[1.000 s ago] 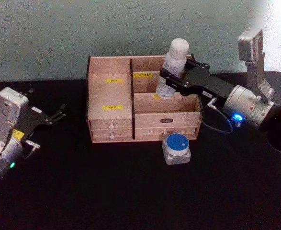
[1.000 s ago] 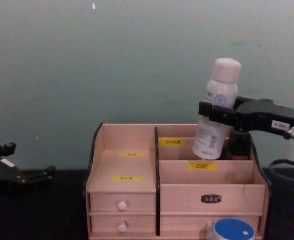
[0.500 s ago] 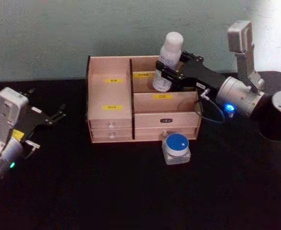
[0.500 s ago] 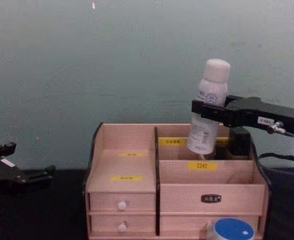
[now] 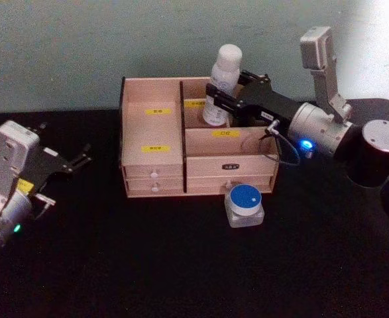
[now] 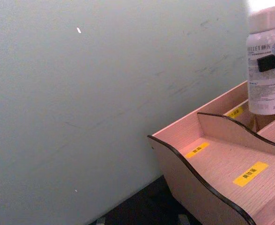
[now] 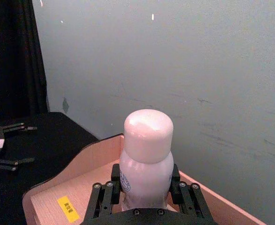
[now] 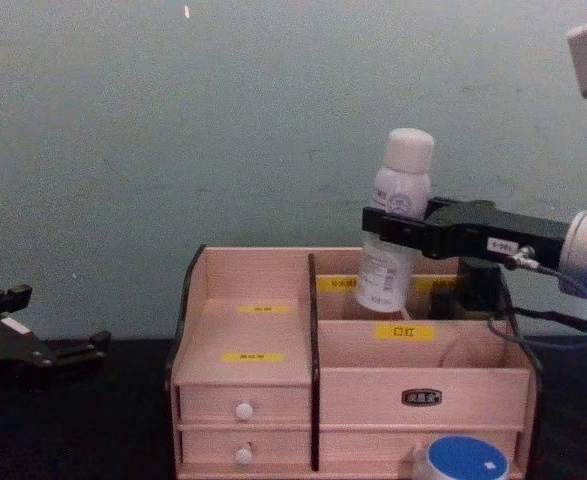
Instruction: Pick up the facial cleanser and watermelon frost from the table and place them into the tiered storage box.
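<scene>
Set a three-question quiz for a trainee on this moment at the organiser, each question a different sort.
1. Fill the gap: the blue-lidded jar stands on the black ____ in front of the tiered storage box.
2. Choose one: the right gripper is shut on A a drawer knob, B the white bottle, C nothing.
3. True or false: the left gripper sits open on the robot's left, apart from the box.

Key: 1 table; 2 B; 3 true.

Cleanser bottle (image 5: 222, 85) tilted at box (image 5: 152, 156) rear
</scene>
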